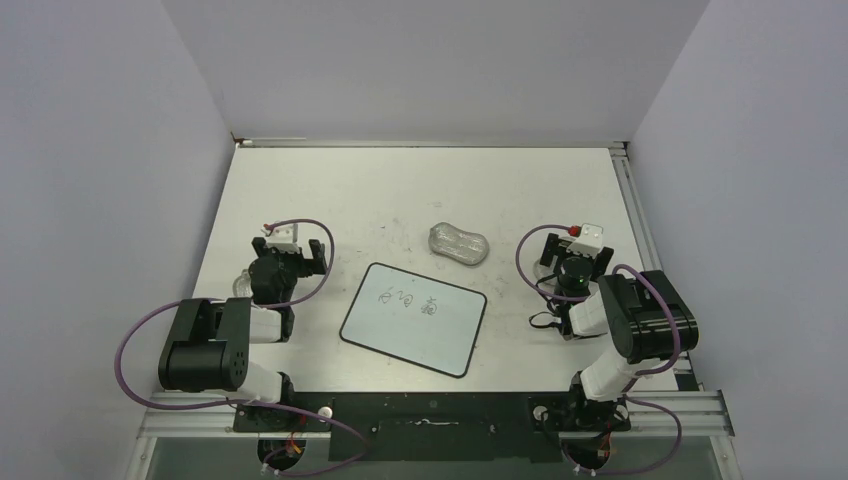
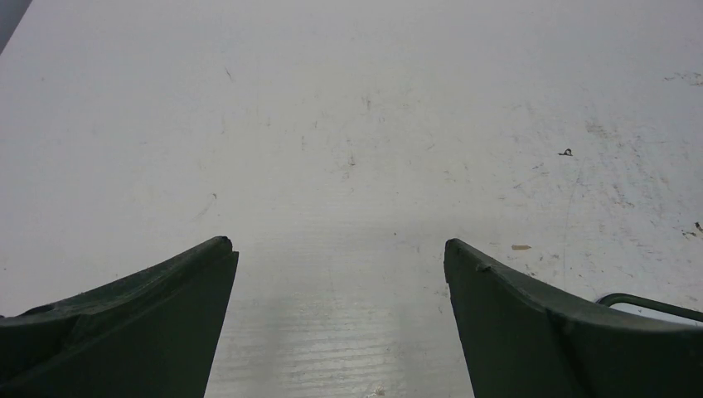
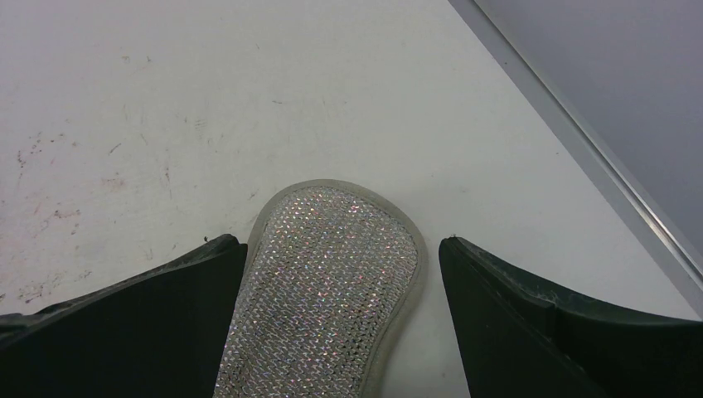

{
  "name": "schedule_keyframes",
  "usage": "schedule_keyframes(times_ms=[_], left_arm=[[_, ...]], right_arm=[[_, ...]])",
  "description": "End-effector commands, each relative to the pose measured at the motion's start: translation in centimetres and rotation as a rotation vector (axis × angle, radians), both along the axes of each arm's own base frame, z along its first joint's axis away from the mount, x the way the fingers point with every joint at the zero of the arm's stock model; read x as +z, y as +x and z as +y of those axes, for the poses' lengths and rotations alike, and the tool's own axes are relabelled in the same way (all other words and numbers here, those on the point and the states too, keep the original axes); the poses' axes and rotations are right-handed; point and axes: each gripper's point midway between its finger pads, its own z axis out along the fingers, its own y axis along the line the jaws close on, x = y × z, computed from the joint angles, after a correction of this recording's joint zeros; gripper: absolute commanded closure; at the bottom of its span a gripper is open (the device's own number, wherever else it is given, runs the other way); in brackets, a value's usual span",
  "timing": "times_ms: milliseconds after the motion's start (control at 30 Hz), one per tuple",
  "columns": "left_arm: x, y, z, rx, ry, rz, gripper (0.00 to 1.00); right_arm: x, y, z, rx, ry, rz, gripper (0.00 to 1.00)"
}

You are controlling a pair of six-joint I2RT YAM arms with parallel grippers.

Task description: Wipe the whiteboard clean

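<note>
The table (image 1: 330,190) bears the whiteboard (image 1: 414,325) centrally, its scribbles (image 1: 405,300) unwiped. Left of it the left gripper (image 1: 291,252) gapes wide, empty; right of it the right gripper (image 1: 577,250) stands wide astride a glittery pad (image 3: 323,282). Erasing looks unstarted: next, a gripper likely must fetch the grey lump (image 1: 457,243) just beyond the whiteboard.

The left arm (image 1: 205,345) sits folded close to its base, with the elbow pushed out to the left and the forearm turned forward. The left gripper (image 1: 291,246) points away from the base and tilts downward, held low, with its two dark fingers (image 2: 157,319) spread wide. The right arm (image 1: 640,320) mirrors that pose with its elbow out to the right, and the right gripper (image 1: 573,248) likewise tilts forward and down, its fingers (image 3: 539,332) standing far apart and not clamped shut.
</note>
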Motion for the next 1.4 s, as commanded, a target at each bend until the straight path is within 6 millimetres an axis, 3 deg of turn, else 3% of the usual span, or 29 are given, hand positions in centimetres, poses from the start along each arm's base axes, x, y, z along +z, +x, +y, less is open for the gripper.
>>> schedule_keyframes(times_ms=[0,267,333,467,567,667,733,800,833,867,900,1000,1067,1133,1200,1367], left_arm=[[1.9,0.8,0.2,0.015,-0.007,-0.067,0.04],[1.8,0.8,0.2,0.014,-0.008,-0.064,0.04],[1.8,0.8,0.2,0.013,-0.007,-0.062,0.04],[2.0,0.9,0.4,0.017,-0.014,-0.060,0.04],[3.1,1.9,0.1,-0.004,-0.009,-0.040,0.04],[3.6,3.8,-0.1,-0.009,-0.016,0.092,0.04],[3.4,4.4,0.0,-0.003,-0.026,0.200,0.04],[3.6,4.9,-0.4,-0.019,-0.031,0.267,0.04],[3.9,5.1,-0.4,-0.017,-0.039,0.288,0.04],[4.1,5.2,-0.5,-0.015,-0.051,0.311,0.04],[4.3,5.3,-0.5,-0.013,-0.060,0.325,0.04],[5.0,5.2,-0.7,-0.010,-0.084,0.349,0.04],[5.4,5.1,-0.8,-0.008,-0.103,0.363,0.04],[5.8,4.9,-1.1,-0.020,-0.118,0.377,0.04],[5.7,4.5,-1.3,-0.026,-0.124,0.408,0.04],[6.1,3.9,-1.3,-0.025,-0.125,0.414,0.04]], right_arm=[[1.6,0.5,0.3,0.013,0.019,-0.069,0.10],[1.7,0.6,0.3,0.014,0.018,-0.070,0.10],[3.6,1.3,0.8,-0.005,-0.005,-0.083,0.10],[5.5,4.2,2.1,-0.017,-0.026,0.168,0.10],[7.4,7.3,5.6,0.109,0.120,0.214,0.10],[8.9,9.5,10.4,0.320,0.323,0.220,0.10],[10.2,10.3,12.5,0.375,0.387,0.199,0.10],[11.0,11.0,15.5,0.314,0.243,0.256,0.10],[10.4,10.5,15.4,0.243,0.150,0.318,0.10],[10.7,10.9,17.7,0.223,0.081,0.343,0.10],[10.6,10.7,18.5,0.192,0.032,0.359,0.10],[11.9,10.6,21.3,0.095,0.032,0.275,0.10],[10.5,10.9,23.2,0.116,0.154,0.327,0.10],[8.8,10.7,25.9,0.270,0.164,0.433,0.10],[8.3,10.0,27.9,0.354,0.169,0.426,0.10],[6.4,8.3,30.5,0.352,0.089,0.463,0.10]])
